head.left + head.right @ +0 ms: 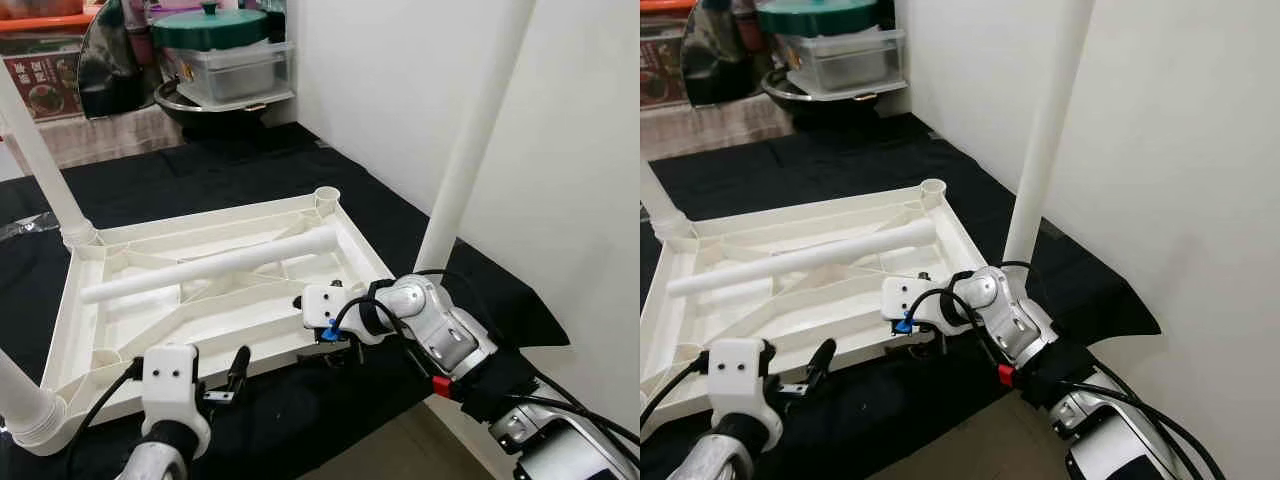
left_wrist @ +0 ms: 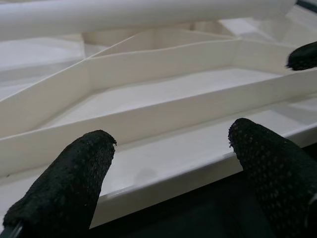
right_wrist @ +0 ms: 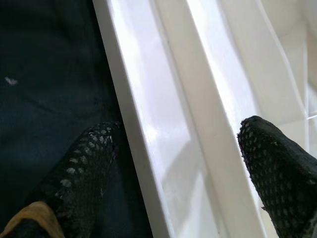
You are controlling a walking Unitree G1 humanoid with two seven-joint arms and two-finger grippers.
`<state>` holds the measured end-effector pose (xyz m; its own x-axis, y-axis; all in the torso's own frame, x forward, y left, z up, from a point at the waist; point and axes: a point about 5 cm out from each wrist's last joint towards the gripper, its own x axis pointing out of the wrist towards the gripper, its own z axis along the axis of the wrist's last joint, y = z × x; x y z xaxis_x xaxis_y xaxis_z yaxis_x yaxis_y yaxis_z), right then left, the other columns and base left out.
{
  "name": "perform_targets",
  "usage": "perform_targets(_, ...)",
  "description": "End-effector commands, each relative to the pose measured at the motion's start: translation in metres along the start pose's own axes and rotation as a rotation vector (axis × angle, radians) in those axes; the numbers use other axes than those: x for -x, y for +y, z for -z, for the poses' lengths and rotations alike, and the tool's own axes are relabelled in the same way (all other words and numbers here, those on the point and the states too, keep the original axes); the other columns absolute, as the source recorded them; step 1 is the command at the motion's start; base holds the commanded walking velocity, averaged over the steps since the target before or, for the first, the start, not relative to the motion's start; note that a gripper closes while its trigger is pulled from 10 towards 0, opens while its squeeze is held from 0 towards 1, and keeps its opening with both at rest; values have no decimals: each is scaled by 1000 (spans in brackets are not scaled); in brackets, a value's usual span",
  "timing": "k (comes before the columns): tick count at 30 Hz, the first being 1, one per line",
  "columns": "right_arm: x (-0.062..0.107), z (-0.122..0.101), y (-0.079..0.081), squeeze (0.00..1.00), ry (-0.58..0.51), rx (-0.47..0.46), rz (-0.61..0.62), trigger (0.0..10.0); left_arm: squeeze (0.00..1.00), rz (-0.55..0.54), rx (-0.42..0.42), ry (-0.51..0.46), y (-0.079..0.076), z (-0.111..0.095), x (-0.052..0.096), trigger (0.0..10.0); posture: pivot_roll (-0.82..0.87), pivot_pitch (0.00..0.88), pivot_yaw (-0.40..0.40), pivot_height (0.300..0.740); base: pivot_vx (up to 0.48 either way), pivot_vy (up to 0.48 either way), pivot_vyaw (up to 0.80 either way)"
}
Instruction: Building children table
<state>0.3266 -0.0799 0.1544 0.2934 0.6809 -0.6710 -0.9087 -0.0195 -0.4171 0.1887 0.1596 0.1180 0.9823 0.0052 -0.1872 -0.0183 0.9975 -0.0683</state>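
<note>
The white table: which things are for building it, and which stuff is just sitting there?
For the job:
tabletop, upside down on the black cloth
fitted legs
loose leg lying in the tabletop
left gripper and right gripper at its near edge

Just lying about:
green lid
clear box
dark bowl

One tabletop point(image 1: 230, 330), four legs point(image 1: 210, 267), two end effectors point(image 1: 232, 372).

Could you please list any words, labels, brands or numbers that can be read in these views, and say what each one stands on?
Red package behind the black cloth: white characters on its front, too small and blurred to read.
Upturned white tabletop, its legs, the loose leg lying on it and both grippers' housings: no text visible.
</note>
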Motion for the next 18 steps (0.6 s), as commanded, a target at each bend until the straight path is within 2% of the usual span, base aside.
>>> perform_targets(1,3,5,-1,0,42,3,-40,10000,0,-46,-14,25,7,1,5,10000,115,65,-28,740,0,0,0)
perform_targets(4,6,9,-1,0,62,2,-66,10000,0,-70,-17,39,10,3,7,10000,115,65,-28,740,0,0,0)
perform_targets(6,18,22,-11,0,115,-27,-68,10000,0,-115,-15,63,18,6,13,10000,125,72,-30,740,0,0,0)
perform_targets(13,34,31,-24,0,128,-67,-40,10000,0,-137,-22,79,21,6,17,10000,129,74,-34,740,0,0,0)
perform_targets(16,39,46,-24,0,248,-79,-37,10000,0,-148,-26,84,23,6,16,10000,128,74,-35,740,0,0,0)
perform_targets(18,40,49,-23,0,271,-74,-44,10000,0,-149,-26,83,23,5,16,10000,127,74,-35,740,0,0,0)
